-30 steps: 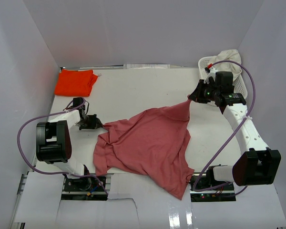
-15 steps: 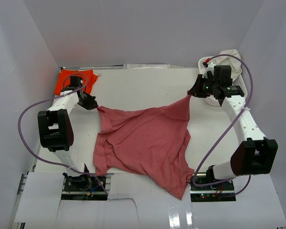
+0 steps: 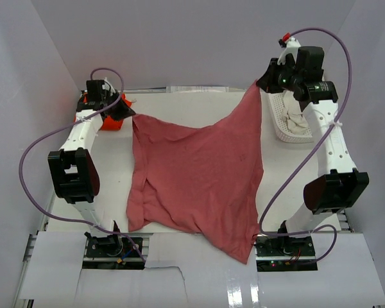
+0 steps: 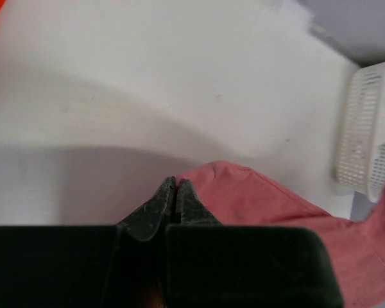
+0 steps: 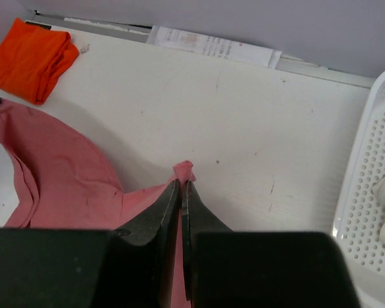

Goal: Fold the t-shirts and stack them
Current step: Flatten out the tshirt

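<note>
Above the bench (image 3: 199,106), both arms' jaws pinch corners of the rose shirt (image 3: 199,173); thin grips could slip, dropping it crumpled.

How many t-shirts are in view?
3: the rose-red shirt, held between left gripper and right gripper; the orange shirt at the far left; the white shirt in the basket, where more may hide.
</note>
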### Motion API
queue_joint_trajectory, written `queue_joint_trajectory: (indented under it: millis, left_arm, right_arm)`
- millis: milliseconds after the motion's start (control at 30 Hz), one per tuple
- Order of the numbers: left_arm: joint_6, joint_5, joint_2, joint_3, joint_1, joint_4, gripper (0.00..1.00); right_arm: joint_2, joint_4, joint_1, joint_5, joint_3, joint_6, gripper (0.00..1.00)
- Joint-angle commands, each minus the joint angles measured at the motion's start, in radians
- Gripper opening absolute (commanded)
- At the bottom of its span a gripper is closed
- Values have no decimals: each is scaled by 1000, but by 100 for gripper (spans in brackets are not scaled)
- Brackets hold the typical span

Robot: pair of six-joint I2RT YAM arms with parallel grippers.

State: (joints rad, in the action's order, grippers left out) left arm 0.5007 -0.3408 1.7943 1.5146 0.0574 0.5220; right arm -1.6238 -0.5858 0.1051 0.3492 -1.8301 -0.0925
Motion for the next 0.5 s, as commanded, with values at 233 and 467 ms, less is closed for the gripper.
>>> queue_joint_trajectory:
  millis: [233,467]
  left_arm:
    - [-14,-279,-151,129,-1,-296,0]
    - [-36,-67,-424,12,2,-322,0]
  right_arm:
    - [114,-9,-2,-10,-172,10,8]
    - [405,24,-2,-33,-106,14,8]
